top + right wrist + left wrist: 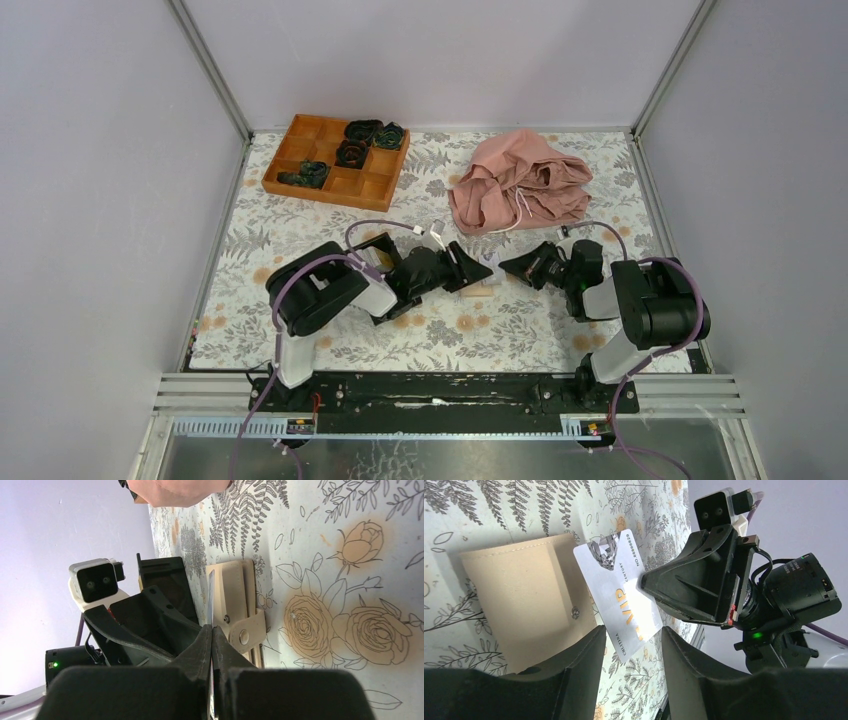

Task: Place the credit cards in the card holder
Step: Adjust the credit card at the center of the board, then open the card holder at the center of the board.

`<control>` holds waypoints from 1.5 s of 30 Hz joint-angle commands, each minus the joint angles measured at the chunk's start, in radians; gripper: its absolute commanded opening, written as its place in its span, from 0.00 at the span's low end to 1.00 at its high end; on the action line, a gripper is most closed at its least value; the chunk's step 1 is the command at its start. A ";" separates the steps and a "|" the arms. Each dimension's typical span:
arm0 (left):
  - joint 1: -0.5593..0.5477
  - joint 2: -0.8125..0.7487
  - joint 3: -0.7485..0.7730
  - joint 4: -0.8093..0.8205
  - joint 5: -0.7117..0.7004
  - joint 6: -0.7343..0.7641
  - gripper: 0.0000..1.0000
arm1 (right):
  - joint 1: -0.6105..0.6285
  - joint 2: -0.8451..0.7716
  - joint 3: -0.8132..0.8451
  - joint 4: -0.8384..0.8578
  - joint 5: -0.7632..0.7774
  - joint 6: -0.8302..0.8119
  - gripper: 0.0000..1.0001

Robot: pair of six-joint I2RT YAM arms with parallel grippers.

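Midway across the floral table (560,330), the right gripper (211,630) is pinched tight on a white credit card (619,590), holding it in the air, clear of the tan card holder (519,600), which lies flat. The left gripper (632,630) has its jaws apart on either side of the card's other end, not clamping it.

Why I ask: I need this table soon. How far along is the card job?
Done: no card is visibly seated in the tan card holder. In hand: the right gripper is shut on a white VIP card clear of the holder, with the left gripper open around the card's near end. Left: sliding that card into a slot. More cards seem to be in the black box by the left arm.
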 commanded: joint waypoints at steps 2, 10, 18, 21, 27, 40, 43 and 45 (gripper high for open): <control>0.011 -0.046 -0.013 -0.043 -0.023 0.060 0.52 | -0.011 -0.020 -0.013 0.034 0.005 -0.022 0.00; 0.026 -0.093 -0.054 -0.079 -0.044 0.078 0.53 | -0.014 -0.058 -0.018 -0.018 0.034 -0.056 0.00; 0.033 -0.129 -0.069 -0.131 -0.059 0.113 0.52 | -0.014 -0.113 -0.005 -0.128 0.070 -0.136 0.00; 0.032 -0.126 -0.065 -0.138 -0.056 0.116 0.52 | -0.014 -0.140 0.007 -0.193 0.091 -0.180 0.00; 0.032 -0.114 -0.057 -0.158 -0.051 0.120 0.52 | -0.014 -0.173 0.022 -0.286 0.126 -0.243 0.00; 0.033 -0.100 -0.036 -0.210 -0.047 0.141 0.52 | -0.014 -0.208 0.025 -0.341 0.184 -0.295 0.00; 0.033 -0.095 -0.037 -0.209 -0.047 0.139 0.52 | -0.014 -0.209 0.029 -0.352 0.181 -0.301 0.00; 0.033 -0.091 -0.036 -0.211 -0.047 0.139 0.52 | -0.014 -0.201 0.030 -0.345 0.174 -0.299 0.00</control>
